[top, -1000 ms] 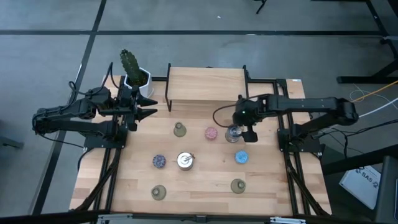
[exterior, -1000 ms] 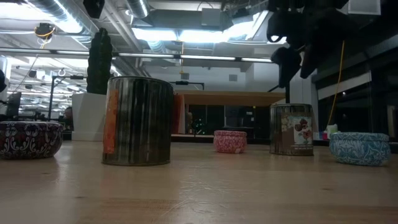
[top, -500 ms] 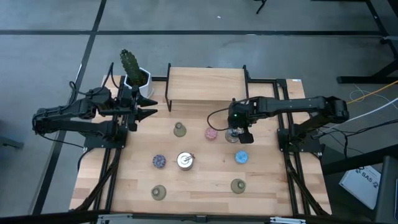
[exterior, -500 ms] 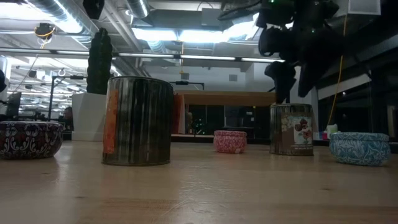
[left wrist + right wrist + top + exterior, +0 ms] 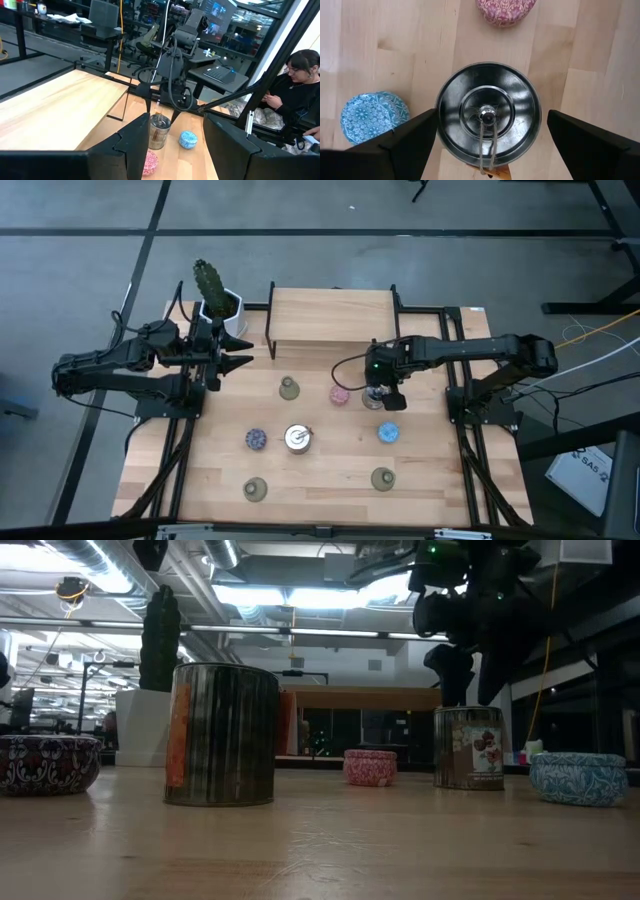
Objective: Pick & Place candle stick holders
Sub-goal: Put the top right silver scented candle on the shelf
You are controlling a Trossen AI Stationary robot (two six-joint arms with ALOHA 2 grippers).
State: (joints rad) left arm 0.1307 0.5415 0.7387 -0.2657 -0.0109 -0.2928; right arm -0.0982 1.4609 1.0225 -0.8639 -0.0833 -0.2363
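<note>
Two dark fingers [image 5: 407, 142] of the right end effector [image 5: 381, 393] are being held spread wide on either side of a shiny silvery-glass cup [image 5: 488, 116] with a small wick at its centre, without touching it in the right wrist view. In the low view the same fingers [image 5: 445, 670] are being held just above the rim of that cup [image 5: 468, 748], which is standing upright on the pale wooden surface [image 5: 330, 470]. Just beside it, a round pink patterned holder [image 5: 340, 395] is lying toward the left arm, and a round blue patterned holder [image 5: 388, 433] is lying nearer the front edge.

Near the middle of the surface, a second silvery cup [image 5: 297, 438] is standing, with a round dark speckled holder [image 5: 256, 439] next to it. Three olive-green flared holders are spread around them: one farther back [image 5: 289, 388], one at the front left [image 5: 255, 490] and one at the front right [image 5: 382, 478].

At the left edge of the surface, the left end effector [image 5: 238, 350] is being held spread open and empty, beside a white pot with a green cactus [image 5: 213, 293].
</note>
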